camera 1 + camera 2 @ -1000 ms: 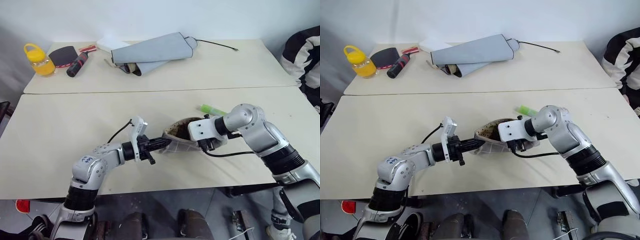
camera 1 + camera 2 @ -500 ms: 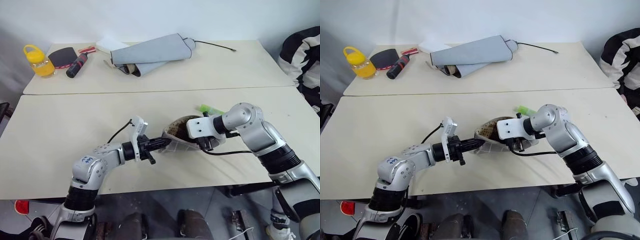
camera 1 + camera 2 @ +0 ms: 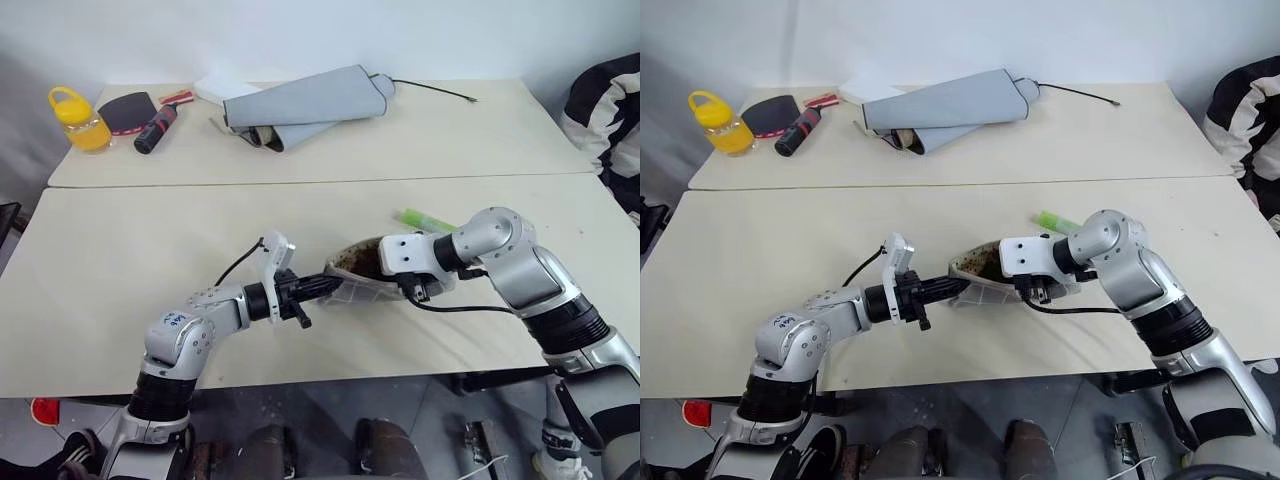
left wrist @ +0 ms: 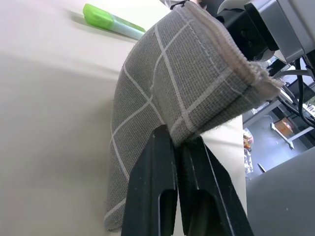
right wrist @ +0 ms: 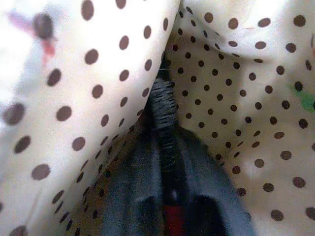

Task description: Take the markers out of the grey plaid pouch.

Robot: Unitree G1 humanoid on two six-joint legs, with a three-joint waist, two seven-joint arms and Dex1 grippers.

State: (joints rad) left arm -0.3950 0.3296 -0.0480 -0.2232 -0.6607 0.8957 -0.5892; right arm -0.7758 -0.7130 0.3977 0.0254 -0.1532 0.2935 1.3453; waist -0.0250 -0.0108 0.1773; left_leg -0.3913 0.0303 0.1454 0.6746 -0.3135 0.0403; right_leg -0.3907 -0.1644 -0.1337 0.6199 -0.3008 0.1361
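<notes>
The grey plaid pouch (image 3: 358,288) lies in the middle of the near table, its mouth held up and open. My left gripper (image 4: 179,142) is shut on the pouch's near edge. My right gripper (image 5: 172,196) reaches down into the mouth, among the dotted lining (image 5: 231,98). It is open, with a dark ribbed marker (image 5: 162,113) with a red part lying between its fingers. A green marker (image 3: 425,219) rests on the table just beyond the pouch.
On the far table lie a plain grey rolled fabric (image 3: 300,105), a yellow jar (image 3: 78,120), a paddle (image 3: 125,108), a black-and-red handle (image 3: 155,128) and a thin cable (image 3: 435,90). A person in a black-and-white jacket (image 3: 610,110) stands at the right.
My right wrist has rolled a little at the pouch's mouth without leaving it. The left gripper and the pouch edge it holds have stayed put.
</notes>
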